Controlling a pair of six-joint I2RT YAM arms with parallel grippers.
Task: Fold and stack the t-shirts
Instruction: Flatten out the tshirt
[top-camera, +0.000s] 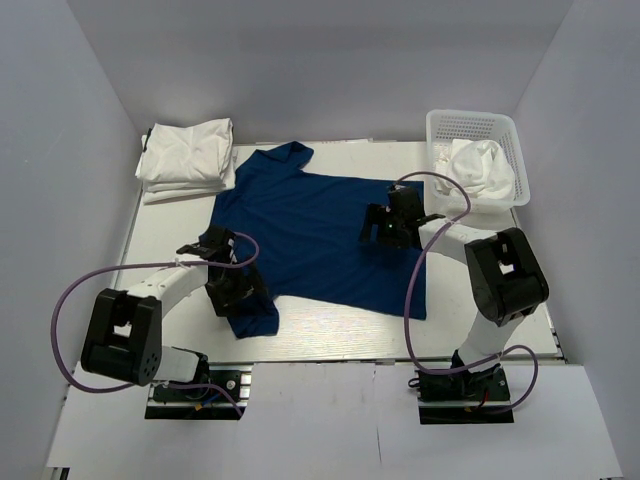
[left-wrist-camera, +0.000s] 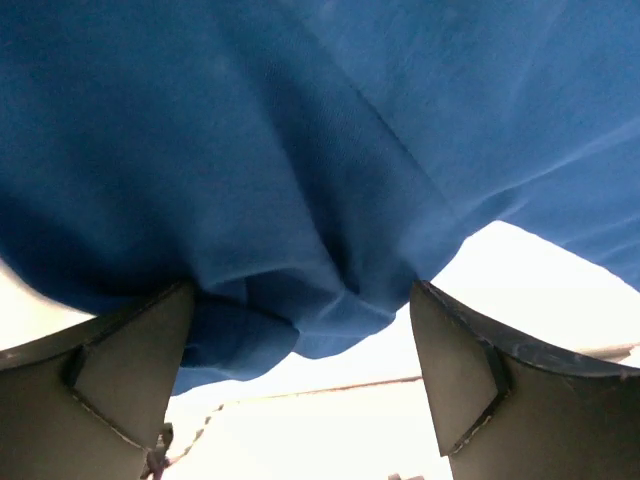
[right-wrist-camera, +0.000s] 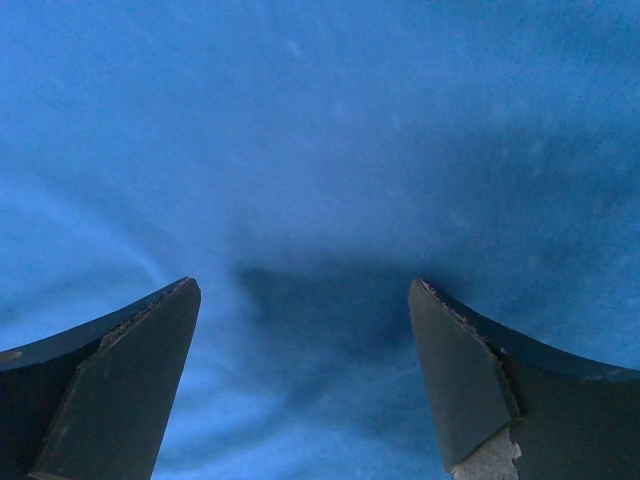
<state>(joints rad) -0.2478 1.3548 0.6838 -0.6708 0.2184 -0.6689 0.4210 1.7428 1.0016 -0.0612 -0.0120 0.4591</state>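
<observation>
A royal blue t-shirt (top-camera: 320, 230) lies spread flat across the middle of the table. My left gripper (top-camera: 240, 292) hangs open over its near left sleeve. In the left wrist view a bunched fold of the blue cloth (left-wrist-camera: 290, 320) sits between the spread fingers (left-wrist-camera: 130, 360), which do not pinch it. My right gripper (top-camera: 377, 231) is open just above the shirt's right side. Smooth blue cloth (right-wrist-camera: 320, 120) fills the right wrist view, with nothing gripped. A stack of folded white t-shirts (top-camera: 188, 155) rests at the back left. Another white t-shirt (top-camera: 480, 165) is crumpled in the basket.
The white mesh basket (top-camera: 470, 122) stands at the back right corner. Grey walls close in the table (top-camera: 330, 335) on three sides. Purple cables loop beside both arms.
</observation>
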